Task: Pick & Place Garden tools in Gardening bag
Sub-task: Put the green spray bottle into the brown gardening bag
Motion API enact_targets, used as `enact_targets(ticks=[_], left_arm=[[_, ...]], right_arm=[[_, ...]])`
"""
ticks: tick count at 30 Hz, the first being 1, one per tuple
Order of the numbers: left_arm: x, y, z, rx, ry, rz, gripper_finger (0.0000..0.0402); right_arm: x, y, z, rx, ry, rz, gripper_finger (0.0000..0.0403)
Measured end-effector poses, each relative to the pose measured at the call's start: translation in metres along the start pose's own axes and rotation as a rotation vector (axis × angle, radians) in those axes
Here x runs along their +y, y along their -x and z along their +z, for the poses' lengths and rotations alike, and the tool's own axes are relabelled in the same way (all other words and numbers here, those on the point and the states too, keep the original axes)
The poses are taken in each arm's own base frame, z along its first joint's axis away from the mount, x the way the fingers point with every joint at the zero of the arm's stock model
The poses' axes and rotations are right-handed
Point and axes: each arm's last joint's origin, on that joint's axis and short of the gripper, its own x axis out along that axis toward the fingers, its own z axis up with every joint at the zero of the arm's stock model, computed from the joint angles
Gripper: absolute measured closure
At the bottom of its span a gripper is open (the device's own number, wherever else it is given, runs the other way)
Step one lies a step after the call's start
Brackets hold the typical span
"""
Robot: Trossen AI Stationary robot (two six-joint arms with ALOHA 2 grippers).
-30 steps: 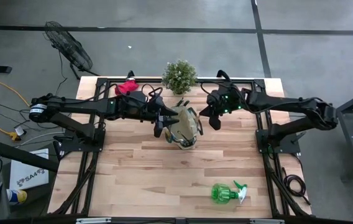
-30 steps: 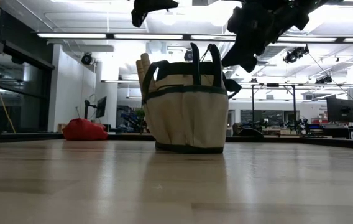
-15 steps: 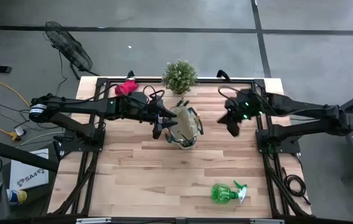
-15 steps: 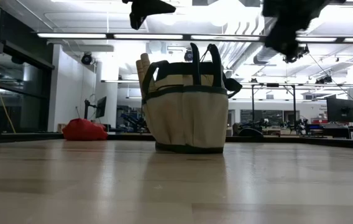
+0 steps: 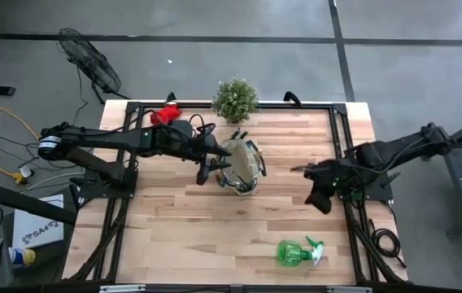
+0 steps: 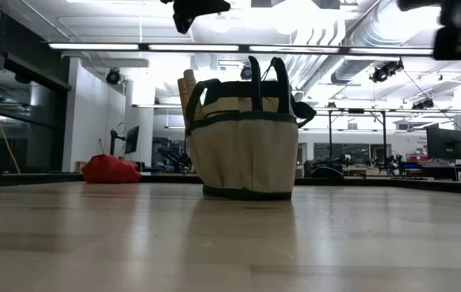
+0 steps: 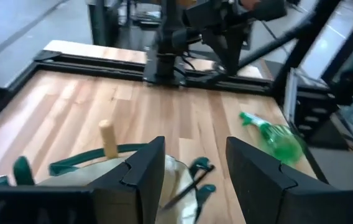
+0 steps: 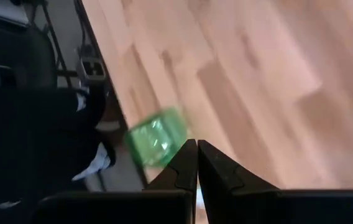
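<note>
R gripper [image 5: 322,198] clenched, empty, above table's [image 5: 190,232] 3 o'clock edge; green spray bottle [image 5: 294,252] lies at abt 7 o'clock from it, near front edge. L gripper [image 5: 207,171] fingers apart, holding nothing, over gardening bag's [image 5: 242,169] 9 o'clock rim. Bag upright mid-table, wooden trowel handle [image 7: 108,138] & shears grips [image 7: 199,176] poking out. Red glove bundle [image 5: 164,114] at back-left corner, potted plant [image 5: 235,99] at bag's 12 o'clock.
</note>
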Motion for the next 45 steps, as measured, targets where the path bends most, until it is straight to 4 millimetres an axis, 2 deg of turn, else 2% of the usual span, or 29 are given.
enact_targets(ticks=[8, 11, 14, 22, 28, 32, 41, 45], left_arm=[[-0.002, 0.0, -0.007, 0.077, -0.018, -0.086, 0.0234], [-0.002, 0.001, -0.01, 0.114, -0.011, -0.098, 0.0234], [-0.002, 0.001, -0.014, 0.149, -0.014, -0.117, 0.0234], [-0.003, 0.002, -0.019, 0.206, -0.013, -0.157, 0.0234], [-0.003, 0.003, -0.023, 0.249, -0.03, -0.156, 0.0234], [-0.002, 0.004, -0.025, 0.265, -0.027, -0.154, 0.0234], [-0.002, 0.004, -0.025, 0.269, -0.026, -0.154, 0.0234], [-0.002, 0.004, -0.025, 0.267, -0.043, -0.156, 0.0234]], right_arm=[[0.017, -0.021, -0.027, 0.146, -0.173, -0.05, 0.0396], [0.023, -0.03, -0.035, 0.183, -0.214, -0.066, 0.0381], [0.03, -0.037, -0.043, 0.217, -0.233, -0.07, 0.0347], [0.043, -0.059, -0.068, 0.303, -0.159, -0.101, 0.0223], [0.045, -0.078, -0.085, 0.329, -0.09, -0.177, 0.0165], [0.048, -0.09, -0.093, 0.343, -0.04, -0.188, 0.0152], [0.057, -0.128, -0.115, 0.354, 0.044, -0.176, 0.015], [0.055, -0.142, -0.117, 0.331, 0.065, -0.198, 0.015]])
